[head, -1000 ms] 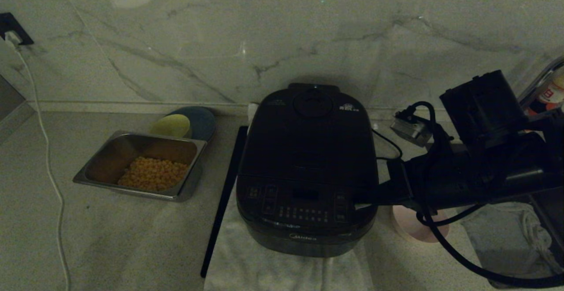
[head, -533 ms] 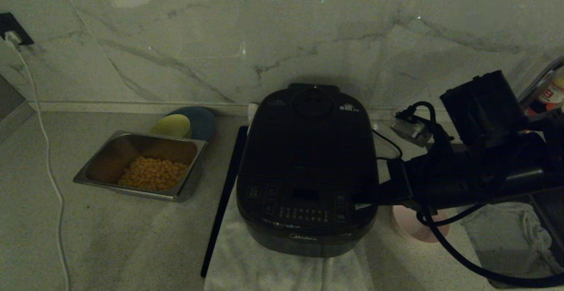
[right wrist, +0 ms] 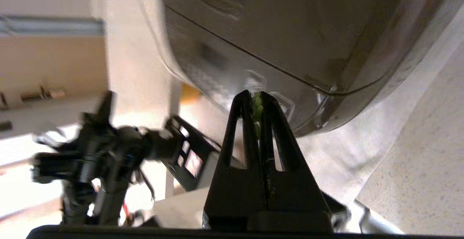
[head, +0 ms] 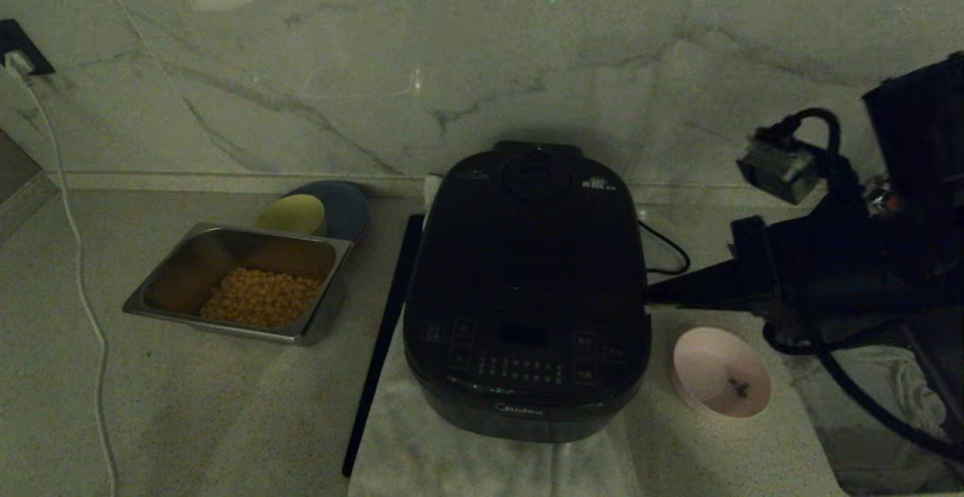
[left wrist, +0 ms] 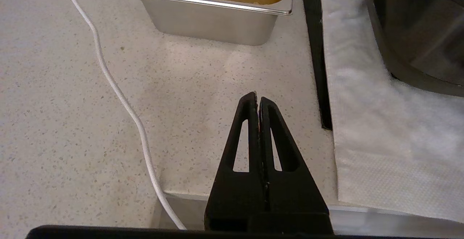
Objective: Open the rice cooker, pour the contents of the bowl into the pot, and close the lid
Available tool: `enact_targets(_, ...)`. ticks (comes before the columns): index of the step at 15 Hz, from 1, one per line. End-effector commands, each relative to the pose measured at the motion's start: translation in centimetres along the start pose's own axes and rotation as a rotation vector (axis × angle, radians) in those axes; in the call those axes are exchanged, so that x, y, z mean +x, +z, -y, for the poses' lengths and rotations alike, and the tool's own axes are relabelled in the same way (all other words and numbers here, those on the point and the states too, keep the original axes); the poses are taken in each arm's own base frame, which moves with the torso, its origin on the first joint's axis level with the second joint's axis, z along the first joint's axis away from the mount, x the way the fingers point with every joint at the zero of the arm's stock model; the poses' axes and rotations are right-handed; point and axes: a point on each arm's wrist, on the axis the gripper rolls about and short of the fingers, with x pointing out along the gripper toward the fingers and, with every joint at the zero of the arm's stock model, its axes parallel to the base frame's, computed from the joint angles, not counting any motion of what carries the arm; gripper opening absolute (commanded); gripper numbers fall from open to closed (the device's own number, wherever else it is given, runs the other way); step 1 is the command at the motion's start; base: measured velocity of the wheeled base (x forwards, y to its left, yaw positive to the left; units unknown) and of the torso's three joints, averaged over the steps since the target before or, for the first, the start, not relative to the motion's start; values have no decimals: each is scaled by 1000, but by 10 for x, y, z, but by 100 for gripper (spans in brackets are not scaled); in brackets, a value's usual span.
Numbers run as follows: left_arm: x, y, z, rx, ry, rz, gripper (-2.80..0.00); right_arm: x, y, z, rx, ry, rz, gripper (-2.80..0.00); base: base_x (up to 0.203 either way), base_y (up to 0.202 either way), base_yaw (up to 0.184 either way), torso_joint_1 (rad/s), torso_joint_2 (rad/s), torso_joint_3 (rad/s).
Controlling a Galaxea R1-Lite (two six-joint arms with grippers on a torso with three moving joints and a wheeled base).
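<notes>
The lid (head: 531,226) is down, the bowl (head: 721,382) nearly empty (task about finished); the right hand (head: 655,291), clenched on a small green piece beside the rice cooker (head: 527,346), should withdraw.

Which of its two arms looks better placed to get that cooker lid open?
Probably the right. The right gripper, shut, points at the side of the rice cooker, beside its closed lid. The left gripper hangs shut over the counter edge.
</notes>
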Motion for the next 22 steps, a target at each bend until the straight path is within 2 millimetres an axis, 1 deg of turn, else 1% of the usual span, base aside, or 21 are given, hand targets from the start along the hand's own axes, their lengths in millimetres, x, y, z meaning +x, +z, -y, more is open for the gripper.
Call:
enact_targets(1,0,0,0,0,0,0,-280,-50,1,-19,-31,39,117,-280,0,0,0,0,0,0)
enact_targets(3,0,0,0,0,-1,0,-280,-86,-2,-29,-30,1,192,-280,0,0,0,0,0,0)
enact_targets(4,0,0,0,0,0,0,-280,-102,-5,-32,-29,-49,245,-280,0,0,0,0,0,0)
enact_targets(6,0,0,0,0,0,0,-280,-128,-16,-34,-33,-208,376,-280,0,0,0,0,0,0)
enact_targets(7,0,0,0,-1,0,0,-280,-143,-26,-34,-47,-296,443,-280,0,0,0,0,0,0)
enact_targets(10,0,0,0,0,0,0,-280,-192,-64,-35,-91,-552,667,-280,0,0,0,0,0,0)
enact_targets(11,0,0,0,0,0,0,-280,-208,-80,-33,-102,-647,735,-280,0,0,0,0,0,0)
enact_targets(13,0,0,0,0,0,0,-280,-232,-124,-27,-139,-786,833,-280,0,0,0,0,0,0)
enact_targets(14,0,0,0,0,0,0,-280,-239,-153,-21,-167,-841,863,-280,0,0,0,0,0,0)
enact_targets(15,0,0,0,0,0,0,-280,-241,-180,-16,-181,-901,893,-280,0,0,0,0,0,0)
enact_targets(18,0,0,0,0,0,0,-280,-232,-251,1,-206,-1014,983,-280,0,0,0,0,0,0)
enact_targets(20,0,0,0,0,0,0,-280,-218,-285,18,-233,-1033,1005,-280,0,0,0,0,0,0)
enact_targets(21,0,0,0,-2,0,0,-280,-208,-298,31,-243,-1039,995,-280,0,0,0,0,0,0)
enact_targets(22,0,0,0,-2,0,0,-280,-198,-302,41,-239,-1054,968,-280,0,0,0,0,0,0)
